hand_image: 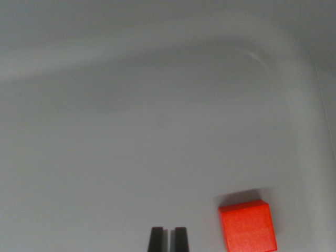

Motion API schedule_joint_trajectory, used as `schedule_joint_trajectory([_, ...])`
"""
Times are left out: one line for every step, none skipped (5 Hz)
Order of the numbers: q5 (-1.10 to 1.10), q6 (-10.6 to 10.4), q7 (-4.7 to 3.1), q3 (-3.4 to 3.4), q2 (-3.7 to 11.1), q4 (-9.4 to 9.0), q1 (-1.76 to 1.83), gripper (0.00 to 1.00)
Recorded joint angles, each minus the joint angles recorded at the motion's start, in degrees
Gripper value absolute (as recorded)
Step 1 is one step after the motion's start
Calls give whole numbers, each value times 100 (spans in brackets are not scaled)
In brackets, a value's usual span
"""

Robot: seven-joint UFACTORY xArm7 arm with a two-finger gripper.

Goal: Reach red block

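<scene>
A red block (247,226) lies on the pale floor of a white tray at the bottom of the wrist view, right of centre. My gripper (168,239) shows only as two dark fingertips at the bottom edge, nearly touching each other, with nothing between them. The block sits to the wrist view's right of the fingertips, apart from them by about half a block's width.
The white tray's (294,68) rounded wall curves across the top and down the wrist view's right side, close behind the block. Bare tray floor spreads to the left and above the fingertips.
</scene>
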Motion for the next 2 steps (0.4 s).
schedule_joint_trajectory([0, -264, 2, -46, 124, -180, -49, 0])
schedule_joint_trajectory([0, -264, 2, -46, 124, -180, -49, 0])
